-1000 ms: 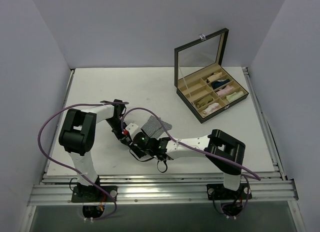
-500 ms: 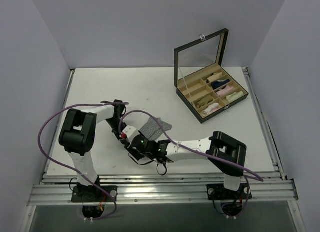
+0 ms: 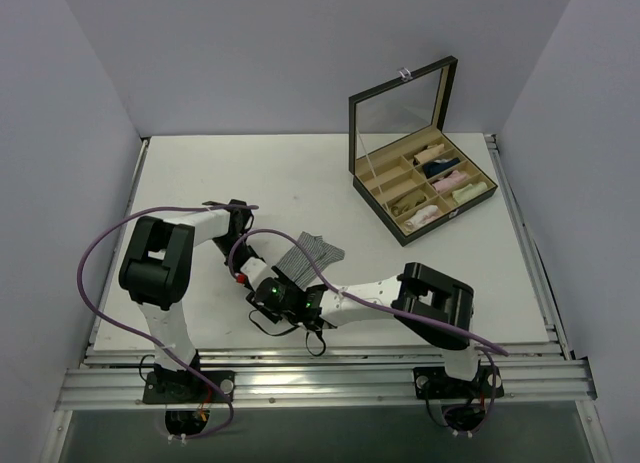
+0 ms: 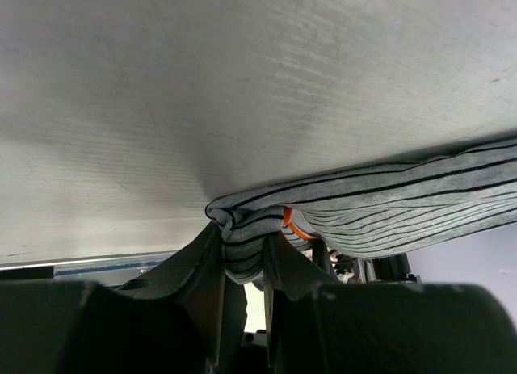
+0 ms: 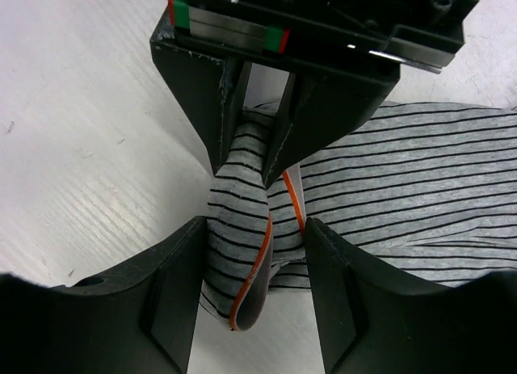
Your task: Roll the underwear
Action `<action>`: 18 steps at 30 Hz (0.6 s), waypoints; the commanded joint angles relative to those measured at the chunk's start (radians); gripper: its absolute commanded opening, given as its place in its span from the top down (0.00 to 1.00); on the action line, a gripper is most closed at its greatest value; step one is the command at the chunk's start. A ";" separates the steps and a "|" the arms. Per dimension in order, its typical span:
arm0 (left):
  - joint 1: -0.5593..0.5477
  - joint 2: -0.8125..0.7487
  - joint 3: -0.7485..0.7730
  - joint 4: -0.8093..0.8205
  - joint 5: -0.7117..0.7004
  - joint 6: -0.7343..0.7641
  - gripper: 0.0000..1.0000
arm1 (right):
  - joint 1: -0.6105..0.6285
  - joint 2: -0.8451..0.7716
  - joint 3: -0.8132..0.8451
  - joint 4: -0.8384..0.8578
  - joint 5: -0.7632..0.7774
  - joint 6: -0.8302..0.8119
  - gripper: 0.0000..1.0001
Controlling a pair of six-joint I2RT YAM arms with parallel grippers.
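The left gripper [image 4: 245, 246] is clamped on the underwear [image 4: 388, 200]. Its two dark fingers pinch a bunched end of the grey pinstriped cloth, and a sliver of the orange-red waistband edge [image 4: 288, 224] shows just beside one finger. In the right wrist view the same pinch is seen from the other side, with the left arm's fingers coming in on the far end of a narrow, raised fold.

The right gripper [image 5: 254, 249] straddles that fold on its near side. Its fingers stand well apart on either side, so the gripper reads as open around the fold rather than closed on it.

Two grippers this close on one fold probably share the work. One would anchor the gathered end so it cannot spring flat, while the other is placed to turn it over and start the roll. The waistband runs down the fold between the right fingers, which suggests the roll is being started from that firmer hem.

The rest of the garment spreads flat and loose to one side on the white table [image 3: 300, 173], free to be drawn in. Most of it is not yet gathered, so the rolling looks barely begun.

From above, the two grippers meet left of centre, towards the near edge. The grey cloth lies just beyond them. Well apart, at the far right, an open case [image 3: 378, 211] stands with its lid upright. Several of its compartments hold small rolled garments [image 3: 425, 215], which likely show the shape wanted here.
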 commanded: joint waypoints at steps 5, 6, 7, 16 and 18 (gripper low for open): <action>-0.017 0.054 -0.013 -0.020 -0.117 -0.001 0.89 | 0.006 0.021 0.012 -0.035 0.069 -0.012 0.55; -0.017 0.054 -0.010 -0.023 -0.116 -0.003 0.89 | 0.006 0.030 0.012 -0.038 0.071 -0.008 0.56; -0.017 0.056 -0.008 -0.023 -0.117 -0.003 0.89 | 0.006 0.035 0.012 -0.040 0.071 -0.004 0.57; 0.015 -0.001 0.010 -0.032 -0.081 0.006 0.77 | -0.074 0.000 -0.083 0.015 -0.179 0.128 0.99; 0.039 -0.025 0.033 -0.051 -0.097 0.019 0.68 | -0.126 -0.019 -0.133 0.064 -0.318 0.183 1.00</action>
